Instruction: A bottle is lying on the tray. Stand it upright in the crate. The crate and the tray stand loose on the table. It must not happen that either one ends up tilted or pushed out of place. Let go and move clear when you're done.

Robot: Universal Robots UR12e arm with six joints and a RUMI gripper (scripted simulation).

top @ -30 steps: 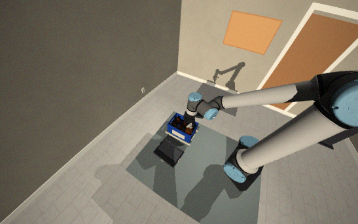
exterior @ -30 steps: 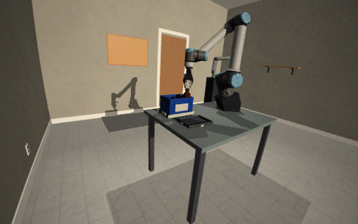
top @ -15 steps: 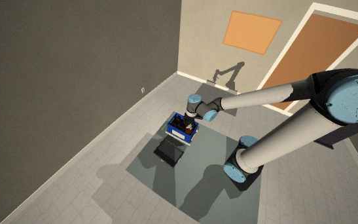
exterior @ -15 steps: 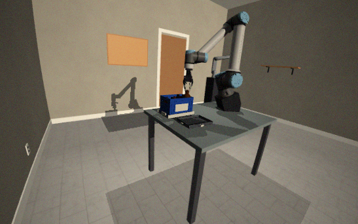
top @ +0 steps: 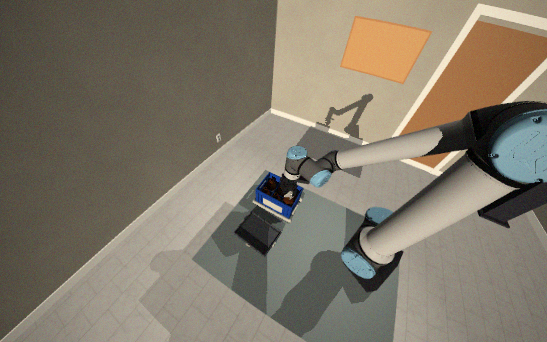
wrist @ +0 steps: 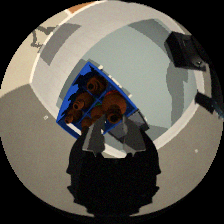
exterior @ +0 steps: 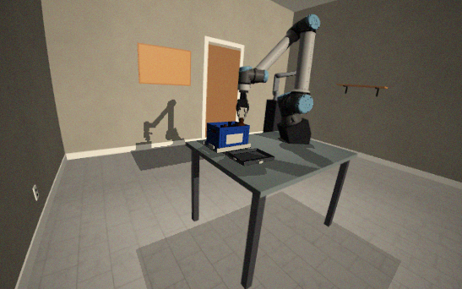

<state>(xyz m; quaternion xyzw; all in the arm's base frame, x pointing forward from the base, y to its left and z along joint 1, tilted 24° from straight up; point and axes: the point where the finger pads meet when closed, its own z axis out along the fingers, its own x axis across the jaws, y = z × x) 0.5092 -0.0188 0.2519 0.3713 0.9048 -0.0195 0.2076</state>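
Landmark = crate [top: 289,210] [exterior: 216,137] [wrist: 75,94], blue, upright on the tabletop [top: 319,225] [exterior: 303,154] [wrist: 145,47]. Tray [top: 257,231] [exterior: 250,155] [wrist: 142,120] sits just beside the crate, no bottle lying on it. So pick from tray: done.

End effector [top: 289,194] [exterior: 242,113] [wrist: 114,114] is above one end of the crate, the end nearer the robot base, closed on the task bottle [exterior: 241,122] [wrist: 115,101] near its neck. Bottle is brown, looks about upright; its upper part shows over the crate rim, the rest seems to be down inside. Base hidden by the crate wall, can't tell if it touches the crate bottom.

Other brown bottles [wrist: 95,85] stand in the crate's other compartments, next to the held one.

Progress: carry and alignment look done, lowering well along, maybe nearly finished. Left: seat it fully if it isn't, open the fingers, lift straight up clear of the crate. Risk: catching a divider or neighbouring neck, or nudging the loose crate.
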